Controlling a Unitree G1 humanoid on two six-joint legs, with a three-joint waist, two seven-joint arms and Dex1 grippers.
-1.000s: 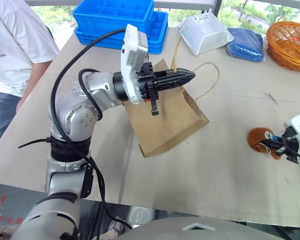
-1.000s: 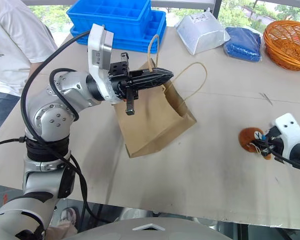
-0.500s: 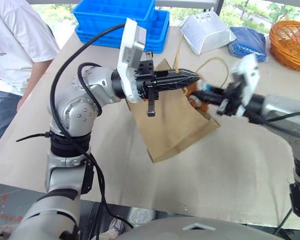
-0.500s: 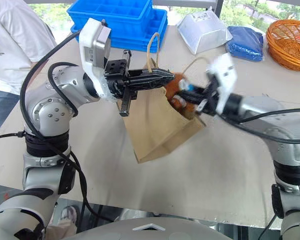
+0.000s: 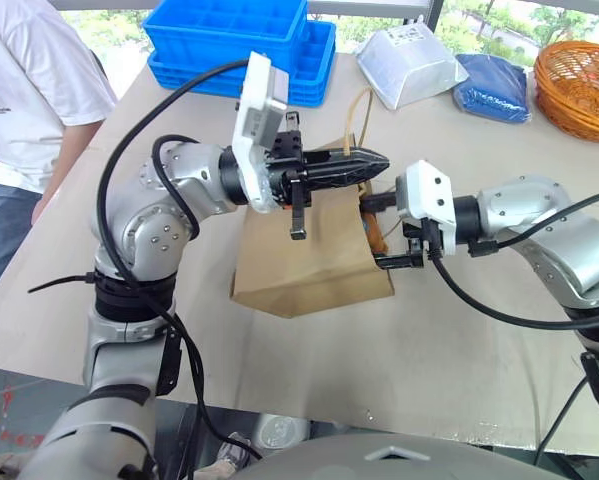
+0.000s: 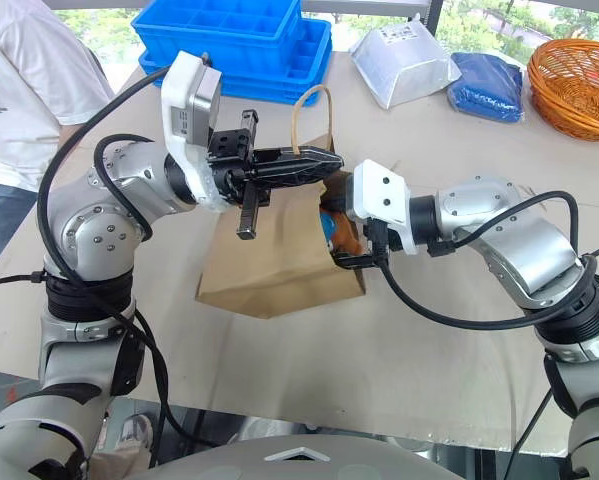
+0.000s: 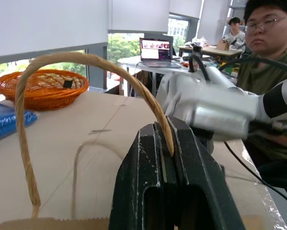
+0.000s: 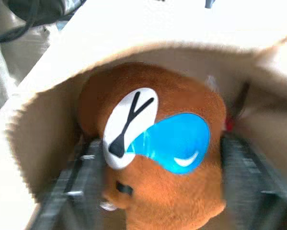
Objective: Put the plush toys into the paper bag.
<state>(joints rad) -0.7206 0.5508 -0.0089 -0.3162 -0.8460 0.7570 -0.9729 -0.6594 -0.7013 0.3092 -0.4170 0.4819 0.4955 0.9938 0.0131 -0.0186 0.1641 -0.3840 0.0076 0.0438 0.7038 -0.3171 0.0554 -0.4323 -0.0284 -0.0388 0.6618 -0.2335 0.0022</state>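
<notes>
Now that the right pincer [image 6: 331, 230] has been swung across from the table edge to the bag [image 6: 279, 270], the brown toy [image 6: 341, 228] is seen between its fingers, just inside the bag's mouth. These fingers have been spread apart in the last instant, after being clamped on the toy a second ago, so the toy is judged released or about to drop, though it is not yet deep in the bag. One cord handle [image 7: 93, 64] is pinched in the clenched left pincer [image 5: 364, 165], just above and beside the right one, and by it the mouth is held open; since a second ago the bag's bottom has been swung to the left. A red scrap [image 8: 229, 123] is glimpsed behind the brown toy, but what it belongs to cannot be told. A withdrawal of the right pincer is judged to be next
</notes>
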